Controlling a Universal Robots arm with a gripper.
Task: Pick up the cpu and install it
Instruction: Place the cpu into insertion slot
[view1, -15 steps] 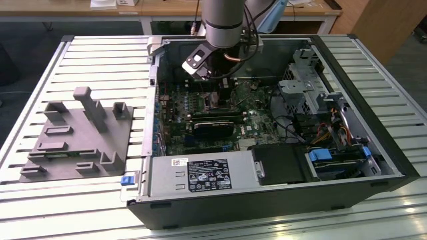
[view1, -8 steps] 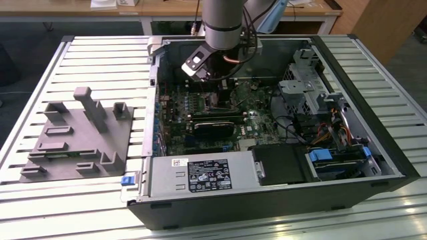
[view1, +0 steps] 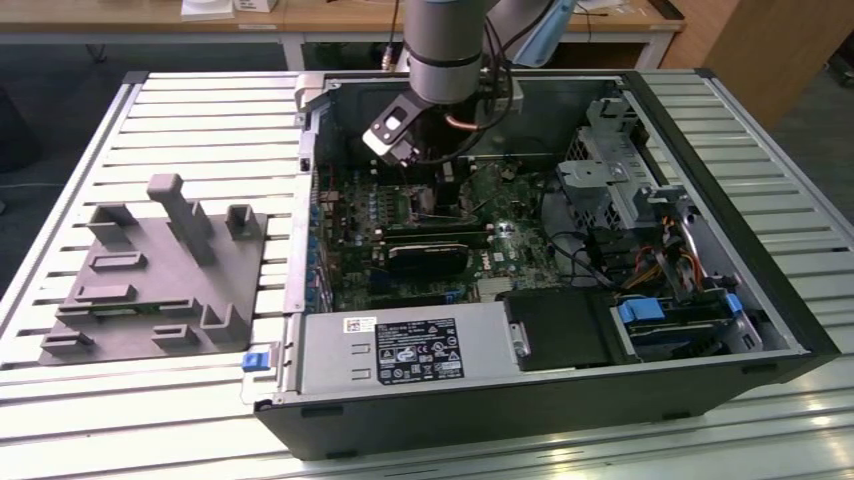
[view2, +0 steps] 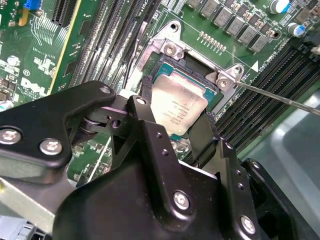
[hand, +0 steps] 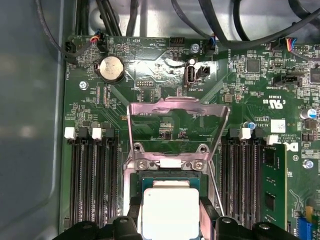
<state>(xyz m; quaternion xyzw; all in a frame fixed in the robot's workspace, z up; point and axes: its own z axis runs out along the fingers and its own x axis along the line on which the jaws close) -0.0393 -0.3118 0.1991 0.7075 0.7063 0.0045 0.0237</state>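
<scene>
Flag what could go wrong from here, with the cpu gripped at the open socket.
1. The gripper clamps the cpu by two opposite edges at the socket. Whether it lies square there cannot be told, so a skewed release might damage the contacts.
2. The load plate stands raised just beyond the socket. A sideways arm motion could knock it onto the cpu.
3. The thin lever juts out beside the socket and might snag the gripper.

One cpu (hand: 170, 202), one pincer (view2: 176, 116), one open computer case (view1: 534, 420), one grey tray (view1: 140, 315)
</scene>
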